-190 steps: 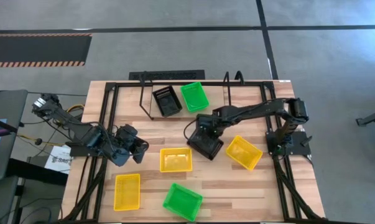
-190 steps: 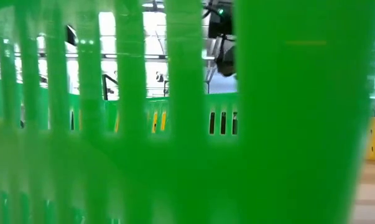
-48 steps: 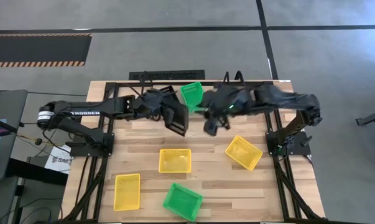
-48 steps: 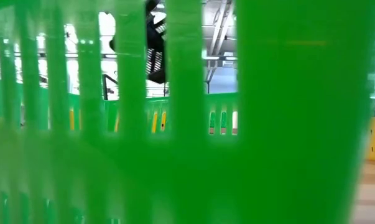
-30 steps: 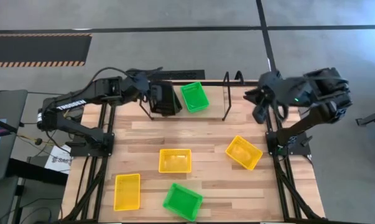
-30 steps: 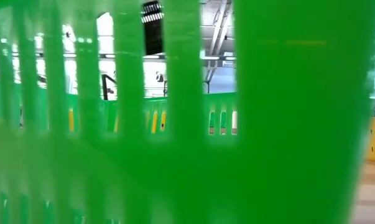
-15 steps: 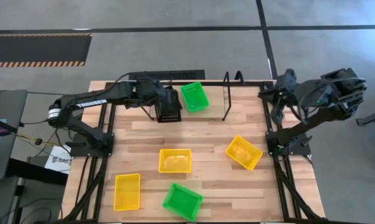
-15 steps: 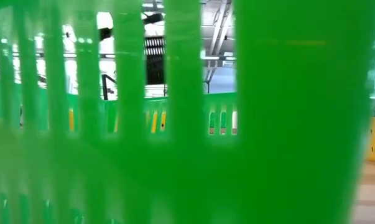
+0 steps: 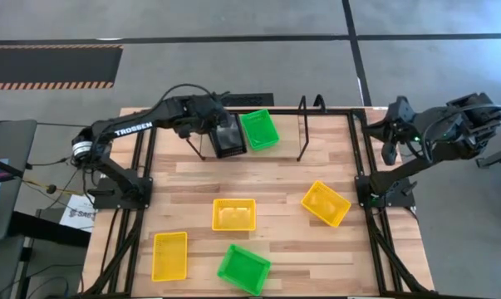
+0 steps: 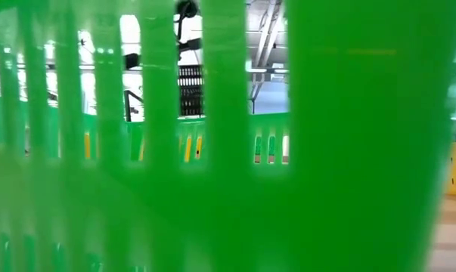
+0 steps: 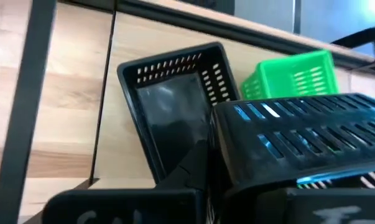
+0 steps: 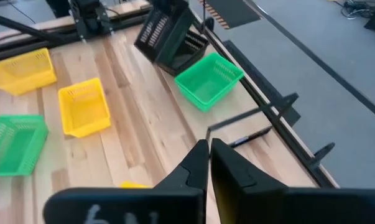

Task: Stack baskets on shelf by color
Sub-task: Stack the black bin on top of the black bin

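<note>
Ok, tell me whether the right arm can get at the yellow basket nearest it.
Probably yes: the yellow basket lies open on the table with nothing over it, and the right gripper, fingers shut, holds nothing.

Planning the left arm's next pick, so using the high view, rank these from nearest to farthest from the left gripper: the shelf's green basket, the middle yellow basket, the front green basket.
From the left gripper:
1. Shelf's green basket, just beside it.
2. Middle yellow basket, mid-table.
3. Front green basket, at the near edge.

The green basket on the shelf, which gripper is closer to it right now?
Left. The left gripper sits just beside the green basket, holding a black basket. The right gripper is off past the table's right edge.
</note>
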Available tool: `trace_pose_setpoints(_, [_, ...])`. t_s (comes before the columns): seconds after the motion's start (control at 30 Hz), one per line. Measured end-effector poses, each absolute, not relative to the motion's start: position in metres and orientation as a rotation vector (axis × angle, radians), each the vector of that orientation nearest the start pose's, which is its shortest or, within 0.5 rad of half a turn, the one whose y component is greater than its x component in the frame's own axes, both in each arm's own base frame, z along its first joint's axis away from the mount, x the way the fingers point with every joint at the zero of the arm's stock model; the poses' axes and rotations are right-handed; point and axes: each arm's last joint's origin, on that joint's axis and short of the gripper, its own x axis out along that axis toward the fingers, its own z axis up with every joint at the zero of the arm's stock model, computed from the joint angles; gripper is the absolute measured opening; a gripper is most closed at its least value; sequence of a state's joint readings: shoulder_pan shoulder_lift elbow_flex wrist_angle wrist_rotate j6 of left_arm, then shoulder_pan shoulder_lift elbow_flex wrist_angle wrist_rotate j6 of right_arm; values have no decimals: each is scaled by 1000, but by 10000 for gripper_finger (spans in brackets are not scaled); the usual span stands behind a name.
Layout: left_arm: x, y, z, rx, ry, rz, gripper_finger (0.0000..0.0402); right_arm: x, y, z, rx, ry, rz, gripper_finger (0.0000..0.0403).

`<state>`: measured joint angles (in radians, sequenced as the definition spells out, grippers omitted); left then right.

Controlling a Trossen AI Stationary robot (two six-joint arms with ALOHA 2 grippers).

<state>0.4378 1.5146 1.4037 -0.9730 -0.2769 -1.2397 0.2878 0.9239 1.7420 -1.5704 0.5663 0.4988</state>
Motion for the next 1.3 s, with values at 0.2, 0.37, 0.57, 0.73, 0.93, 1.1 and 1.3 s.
trace_pose_setpoints(0.2, [264, 146, 312, -1194, 571, 1260, 0, 37, -6, 456, 165, 595, -439, 23])
trace_pose_setpoints(0.37, [260, 153, 311, -1215, 560, 1282, 0, 25, -9, 450, 188, 574, -447, 14])
trace_pose_setpoints(0.57, [251, 161, 310, -1279, 578, 1311, 0, 13, -14, 444, 190, 542, -468, 15])
trace_pose_setpoints(0.73, [249, 165, 309, -1296, 565, 1333, 0, 10, -15, 444, 188, 528, -482, 19])
trace_pose_setpoints(0.93, [257, 172, 296, -1305, 600, 1347, 0, 11, -14, 444, 177, 535, -481, 16])
trace_pose_setpoints(1.1, [270, 183, 273, -1324, 706, 1308, 0, 11, -15, 444, 180, 533, -481, 19])
trace_pose_setpoints(1.3, [271, 189, 264, -1340, 767, 1281, 0, 10, -15, 444, 185, 531, -483, 16])
